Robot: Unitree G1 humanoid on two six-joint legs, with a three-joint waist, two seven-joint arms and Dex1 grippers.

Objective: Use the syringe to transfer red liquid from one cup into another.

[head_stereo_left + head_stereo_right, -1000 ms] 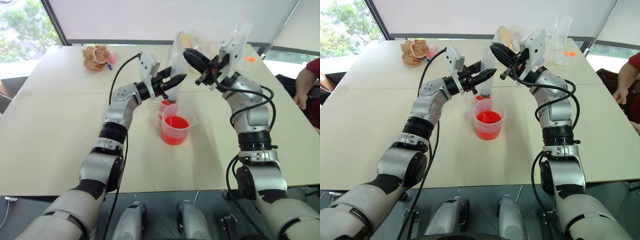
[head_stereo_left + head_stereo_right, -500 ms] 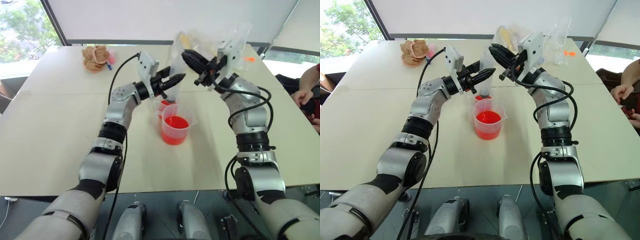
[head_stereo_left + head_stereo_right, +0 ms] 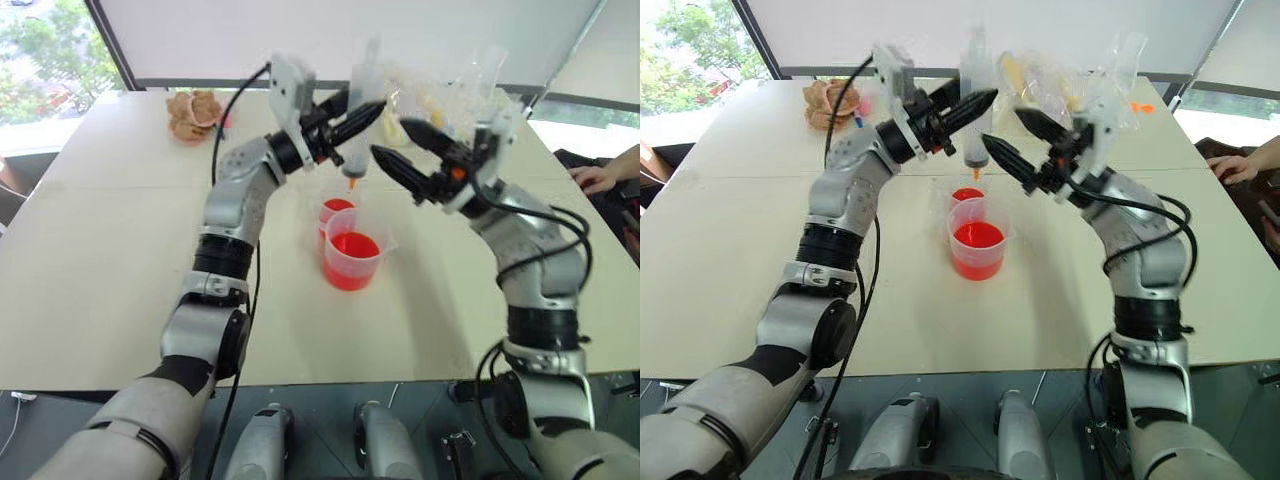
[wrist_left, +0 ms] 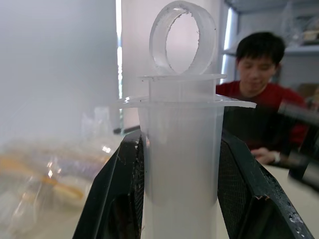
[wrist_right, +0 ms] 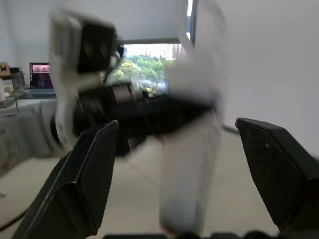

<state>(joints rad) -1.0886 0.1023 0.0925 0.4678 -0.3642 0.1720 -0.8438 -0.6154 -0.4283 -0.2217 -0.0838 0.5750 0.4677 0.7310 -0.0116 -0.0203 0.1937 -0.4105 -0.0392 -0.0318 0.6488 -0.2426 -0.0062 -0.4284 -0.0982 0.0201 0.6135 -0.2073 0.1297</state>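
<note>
My left gripper (image 3: 362, 118) is shut on the barrel of the syringe (image 3: 360, 95) and holds it upright, with its orange tip (image 3: 352, 183) hanging above the two cups. In the left wrist view both fingers (image 4: 117, 199) clamp the clear barrel (image 4: 182, 114), and the plunger ring (image 4: 182, 37) sits close to the flange. The front cup (image 3: 352, 258) holds red liquid (image 3: 352, 246). A smaller cup (image 3: 336, 210) behind it also has red liquid. My right gripper (image 3: 390, 138) stands open just right of the syringe, with nothing in it.
A brown lumpy object (image 3: 192, 115) lies at the back left of the table. Clear plastic bags (image 3: 445, 90) are piled at the back right. A person's hand (image 3: 598, 178) rests at the table's right edge, and a person in red (image 4: 264, 99) sits beyond the syringe.
My left gripper lifted the syringe up out of the rear cup. My right gripper opened, let go of the syringe's top and drew back and down to the right.
</note>
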